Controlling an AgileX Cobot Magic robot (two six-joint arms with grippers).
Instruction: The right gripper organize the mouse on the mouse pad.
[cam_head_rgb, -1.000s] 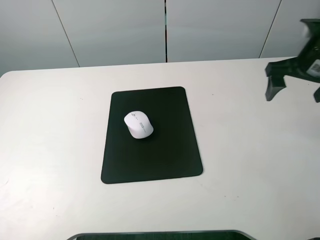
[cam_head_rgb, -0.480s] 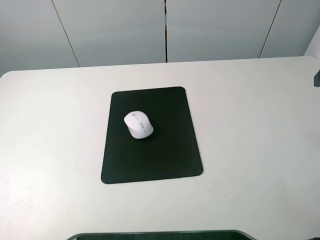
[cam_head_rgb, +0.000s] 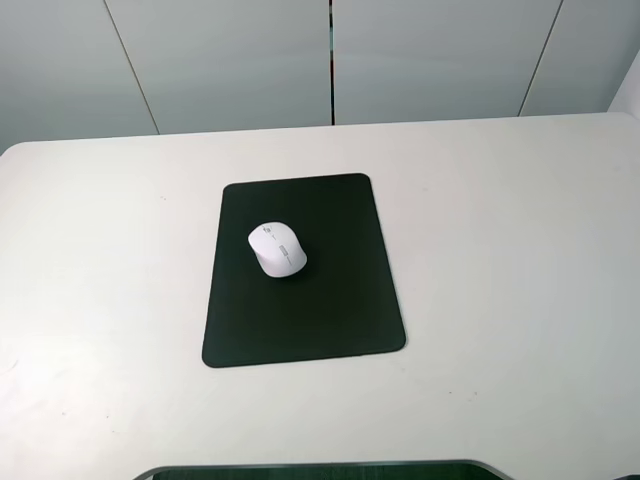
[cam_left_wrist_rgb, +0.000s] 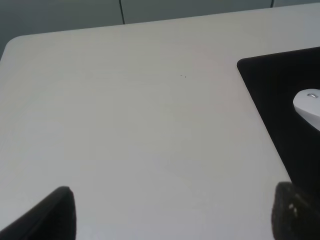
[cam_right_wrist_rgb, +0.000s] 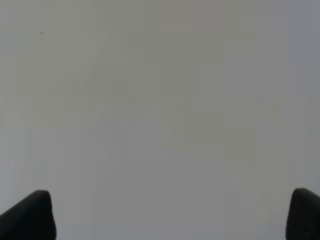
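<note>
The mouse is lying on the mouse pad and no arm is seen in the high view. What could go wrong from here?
1. The mouse lies askew in the upper left part of the mouse pad; if squareness matters, the result may be judged untidy.
2. The right gripper is open over bare table; its camera shows no mouse, so returning would start blind.
</note>
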